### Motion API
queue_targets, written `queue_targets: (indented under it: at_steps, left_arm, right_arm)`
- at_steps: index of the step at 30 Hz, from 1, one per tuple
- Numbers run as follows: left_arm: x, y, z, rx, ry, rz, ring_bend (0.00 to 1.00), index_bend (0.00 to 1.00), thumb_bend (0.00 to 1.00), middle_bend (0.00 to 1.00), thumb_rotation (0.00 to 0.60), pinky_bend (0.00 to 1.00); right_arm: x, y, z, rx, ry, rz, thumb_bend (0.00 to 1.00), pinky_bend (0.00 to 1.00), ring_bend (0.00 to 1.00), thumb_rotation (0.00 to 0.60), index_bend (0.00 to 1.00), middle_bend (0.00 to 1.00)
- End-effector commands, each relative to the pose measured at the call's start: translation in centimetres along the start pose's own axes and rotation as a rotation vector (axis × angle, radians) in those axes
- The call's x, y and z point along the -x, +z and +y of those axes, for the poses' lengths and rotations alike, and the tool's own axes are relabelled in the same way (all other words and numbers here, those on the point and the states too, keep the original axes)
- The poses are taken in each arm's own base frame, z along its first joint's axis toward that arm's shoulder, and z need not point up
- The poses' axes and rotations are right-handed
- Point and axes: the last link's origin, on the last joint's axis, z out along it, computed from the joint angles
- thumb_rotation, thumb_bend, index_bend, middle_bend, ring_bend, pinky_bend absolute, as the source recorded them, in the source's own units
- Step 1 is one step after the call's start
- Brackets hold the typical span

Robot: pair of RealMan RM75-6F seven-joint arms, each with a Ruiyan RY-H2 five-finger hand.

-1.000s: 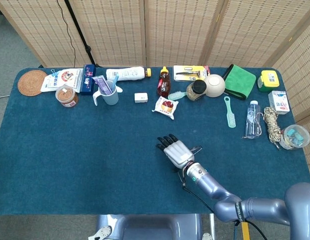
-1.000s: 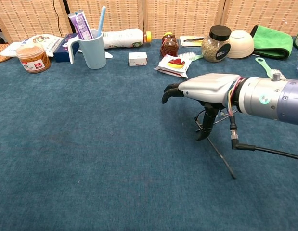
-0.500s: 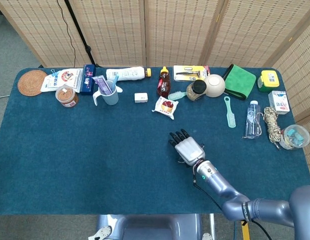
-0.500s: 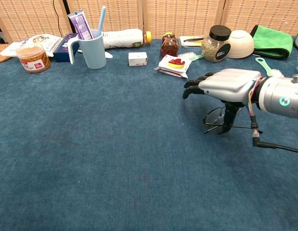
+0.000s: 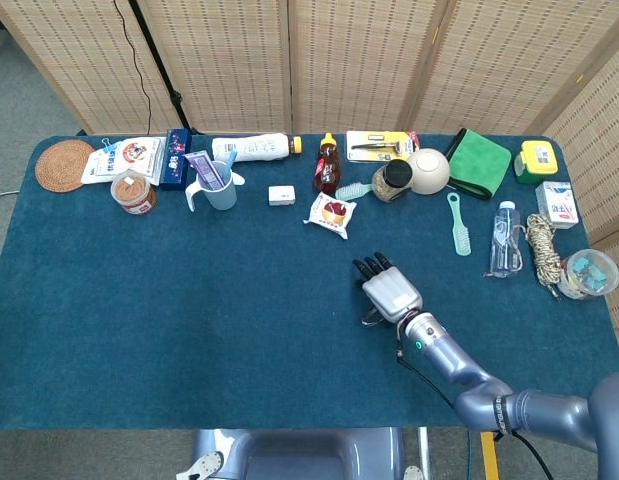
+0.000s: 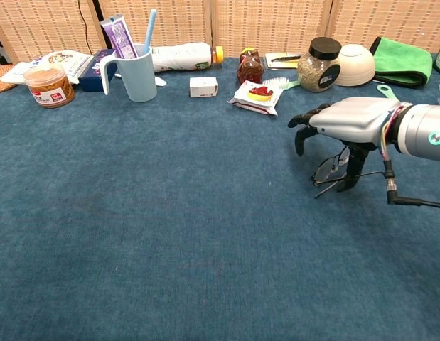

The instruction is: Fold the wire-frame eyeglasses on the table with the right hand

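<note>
- Right hand (image 6: pixel 351 122), silver with black fingers, has moved to the robot's right and a bit farther up the table over the last second; head view shows it sliding from mid-table toward the comb side.
- Thin black wire-frame eyeglasses (image 6: pixel 332 172) went with it; they now sit on the dark teal table cloth (image 6: pixel 170 234) right under the palm, near the right-centre of the table.
- A second ago one temple stuck out long toward the front edge. Now the chest view shows a long thin wire running from the lens out past the thumb to the right, so that arm does not look swung in.
- Hand state: palm down, fingers (image 6: pixel 303 128) curled downward over the frame, thumb reaching down at the lens rim. Looks like it touches or pinches the glasses, but I cannot tell if it really grips them.
- In the head view the hand (image 5: pixel 390 293) hides nearly the whole frame.
- Judgement: fold not clearly done; second temple not readable from here.
- Left hand not seen in either view.
- Snack packet with red print (image 6: pixel 256 96) lies just beyond, apart from the hand.
</note>
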Motion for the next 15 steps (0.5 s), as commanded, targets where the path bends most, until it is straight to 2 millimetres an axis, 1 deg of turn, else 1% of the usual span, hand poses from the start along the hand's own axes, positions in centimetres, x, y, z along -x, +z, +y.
queue_targets:
  at_steps: [1,8,15]
  left_arm:
    - [-0.05,0.00,0.02,0.001,0.000,0.002,0.00,0.00,0.42,0.00,0.600,0.00]
    - [-0.10,0.07,0.15,0.007,-0.002,0.003,0.00,0.00,0.42,0.00,0.600,0.00]
    - [-0.25,-0.01,-0.01,0.003,0.000,0.007,0.00,0.00,0.42,0.00,0.600,0.00]
  right_arm:
    - [0.01,-0.13,0.31,0.001,-0.013,0.005,0.02,0.00,0.00,0.600,0.35,0.07]
    - [0.20,-0.59,1.04,0.012,-0.021,0.017,0.02,0.00,0.01,0.600,0.48,0.11]
    - [0.35,-0.39,1.26,0.017,-0.024,0.027,0.02,0.00,0.05,0.600,0.63,0.19]
